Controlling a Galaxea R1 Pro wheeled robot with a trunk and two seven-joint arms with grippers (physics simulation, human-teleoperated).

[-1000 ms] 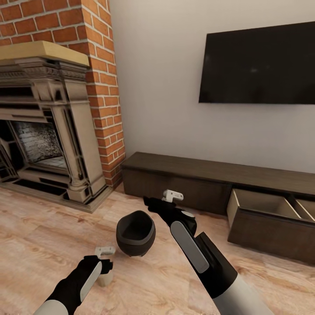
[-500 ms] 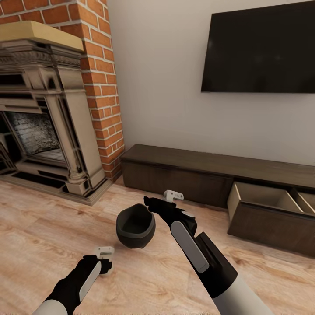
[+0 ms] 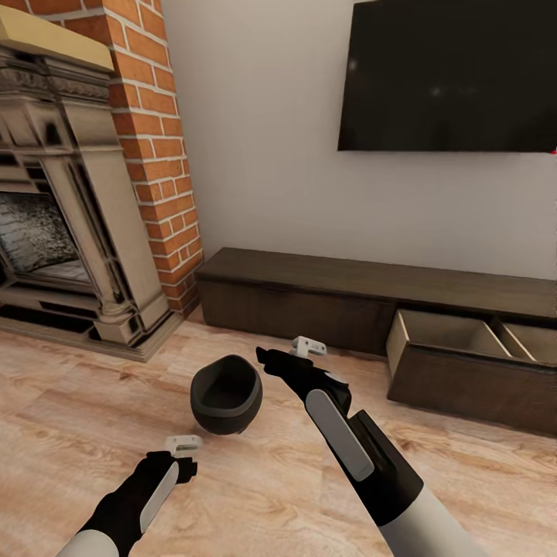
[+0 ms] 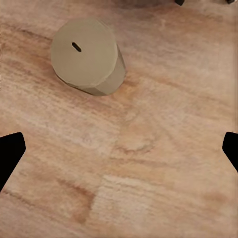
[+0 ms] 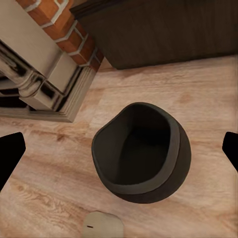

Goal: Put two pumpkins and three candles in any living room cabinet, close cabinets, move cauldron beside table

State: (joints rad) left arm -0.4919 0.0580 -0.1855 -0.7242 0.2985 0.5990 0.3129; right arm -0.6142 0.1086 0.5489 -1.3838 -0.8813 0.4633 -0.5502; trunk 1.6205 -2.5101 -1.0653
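Lying beyond left gripper [image 4: 119, 148]: candle [image 4: 88, 55]

Floor [image 3: 70, 418]: pale wood planks | cauldron [image 3: 226, 393] upright on floor, mouth open, near cabinet | candle [image 4: 88, 57] upright on floor, near cauldron, apart | cabinet [image 3: 309, 298] on floor along wall, right drawer [image 3: 464, 363] pulled out | fireplace [image 3: 77, 232] base on floor, beside cabinet.
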